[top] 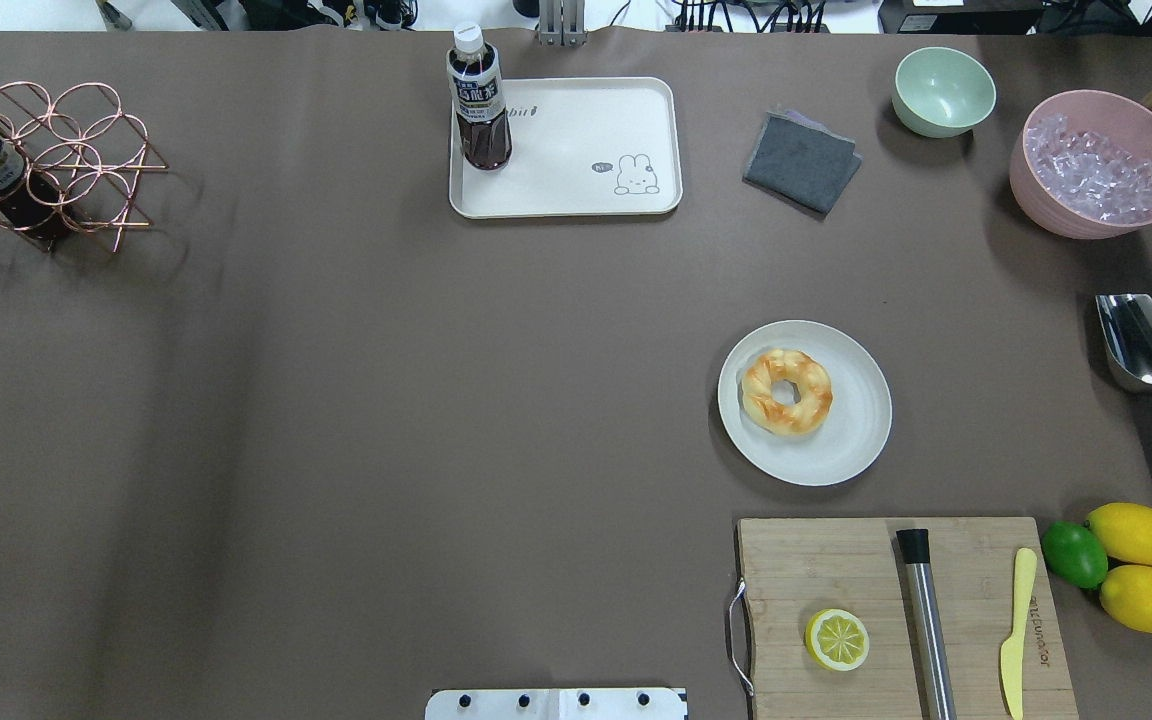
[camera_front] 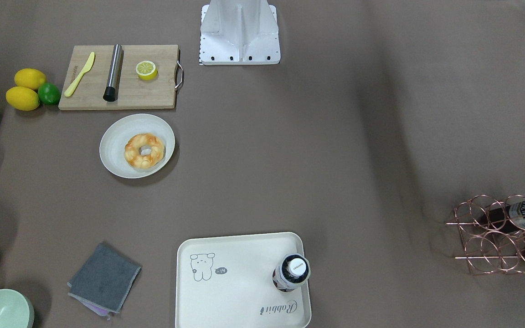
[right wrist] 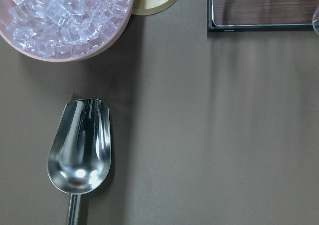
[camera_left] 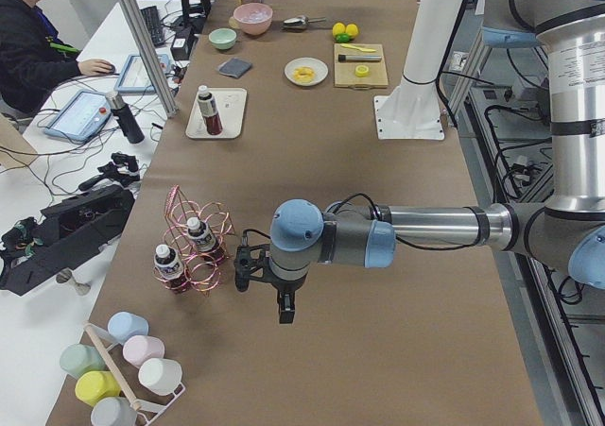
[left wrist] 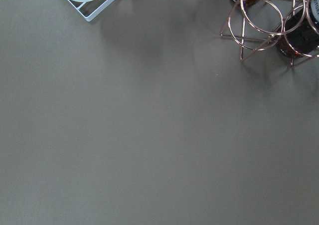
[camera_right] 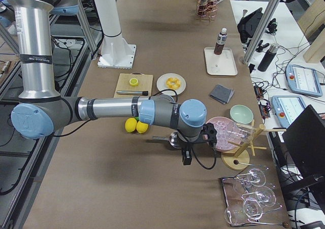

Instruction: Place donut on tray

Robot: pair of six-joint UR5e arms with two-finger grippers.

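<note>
The donut [camera_front: 144,150] is a golden braided ring lying on a round off-white plate [camera_front: 115,136]; it also shows in the overhead view [top: 786,391]. The cream tray [camera_front: 239,291] with the rabbit drawing sits apart from it at the table's far side [top: 576,150], with a dark drink bottle [top: 479,100] standing on one corner. My left gripper [camera_left: 284,305] hangs over bare table by the copper rack, far from both. My right gripper [camera_right: 186,157] hangs near the ice bowl. Both show only in side views, so I cannot tell whether they are open or shut.
A wooden cutting board [top: 836,560] with a halved lemon [top: 837,639], a steel cylinder and a yellow knife lies near the plate. Lemons and a lime [top: 1074,553], a steel scoop [top: 1141,345], a pink ice bowl [top: 1096,170], a green bowl, a grey cloth [top: 801,160] and a copper bottle rack [top: 46,160] stand around.
</note>
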